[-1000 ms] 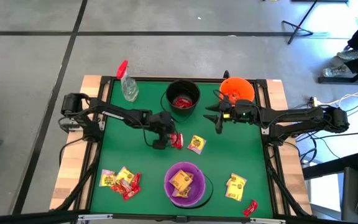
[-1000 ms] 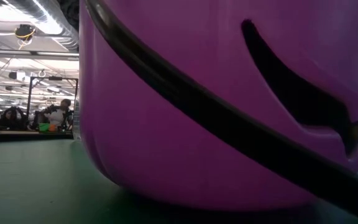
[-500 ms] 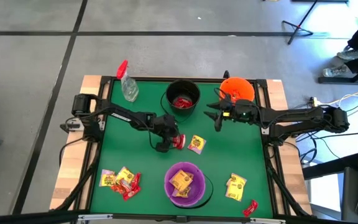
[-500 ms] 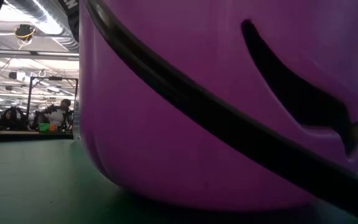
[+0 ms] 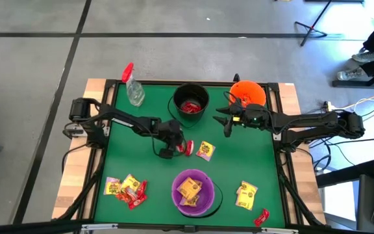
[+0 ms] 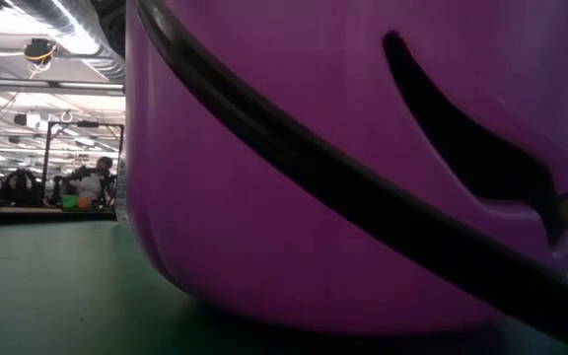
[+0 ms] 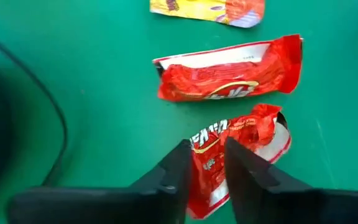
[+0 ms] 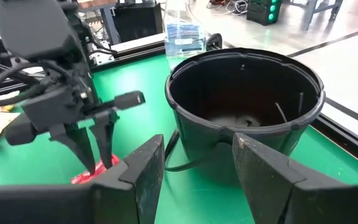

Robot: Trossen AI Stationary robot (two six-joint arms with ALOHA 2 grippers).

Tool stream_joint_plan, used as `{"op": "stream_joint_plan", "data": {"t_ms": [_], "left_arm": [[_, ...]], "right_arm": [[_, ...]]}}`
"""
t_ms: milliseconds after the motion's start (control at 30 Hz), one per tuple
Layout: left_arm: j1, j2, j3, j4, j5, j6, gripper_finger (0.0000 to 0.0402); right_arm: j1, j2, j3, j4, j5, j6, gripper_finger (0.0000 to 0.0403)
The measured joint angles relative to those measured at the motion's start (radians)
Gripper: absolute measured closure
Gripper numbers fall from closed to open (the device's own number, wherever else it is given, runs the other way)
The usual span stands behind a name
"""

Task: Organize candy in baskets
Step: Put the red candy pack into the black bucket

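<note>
- On the green bench (image 5: 141,162), seen from above, your left claw (image 5: 174,148) sits near the middle, down at a red candy packet (image 5: 186,149), with a yellow packet (image 5: 205,151) just beside that. The black bucket (image 5: 191,101) stands toward the far edge with red candy inside, the orange bucket (image 5: 248,93) to its right, and the purple bucket (image 5: 193,192) near the front edge with yellow candy in it. Your right claw (image 5: 226,121) hangs between the black and orange buckets. A spray bottle (image 5: 133,88) stands at the far left corner. More packets lie at the front left (image 5: 126,188) and front right (image 5: 246,195).
- From bench height, the purple bucket (image 6: 363,168) fills nearly the whole picture, its dark handle running across its wall; people sit far back in the room at the left.
- Through your left wrist camera, the left claw's fingers (image 7: 173,177) straddle the red candy packet (image 7: 235,149), close against it, but you cannot tell whether they have it clamped. A second red packet (image 7: 229,68) lies just beyond it.
- Through your right wrist camera, the right claw (image 8: 194,168) stands apart and holds nothing, facing the black bucket (image 8: 244,118); the left claw (image 8: 95,152) shows farther off, tips down at the red packet.
</note>
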Motion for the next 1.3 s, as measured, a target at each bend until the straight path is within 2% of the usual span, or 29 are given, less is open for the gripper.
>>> {"op": "stream_joint_plan", "data": {"t_ms": [200, 467, 600, 833, 967, 1133, 1300], "left_arm": [[0.001, -0.047, 0.0, -0.031, -0.028, -0.046, 0.0396], [0.001, -0.081, 0.0, -0.045, -0.024, -0.107, 0.0391], [0.001, -0.08, 0.0, -0.065, -0.023, -0.112, 0.0361], [0.002, -0.078, 0.002, -0.08, -0.028, -0.213, 0.0252], [0.006, -0.078, 0.002, -0.073, -0.014, -0.261, 0.0208], [0.017, -0.058, 0.0, -0.059, 0.091, -0.304, 0.0198], [0.026, -0.005, 0.0, -0.036, 0.095, -0.342, 0.0219]], "right_arm": [[0.0, 0.0, 0.0, -0.025, -0.01, -0.002, 0.0214], [0.0, 0.0, 0.0, -0.058, -0.01, -0.003, 0.0214], [0.001, 0.0, 0.0, -0.058, -0.01, -0.004, 0.0214], [0.0, 0.0, 0.0, -0.049, -0.01, -0.004, 0.0214], [0.0, 0.0, 0.0, -0.047, -0.01, -0.004, 0.0214], [0.0, 0.0, 0.0, -0.047, -0.01, -0.004, 0.0214], [0.0, 0.0, 0.0, -0.043, -0.01, 0.002, 0.0214]]}}
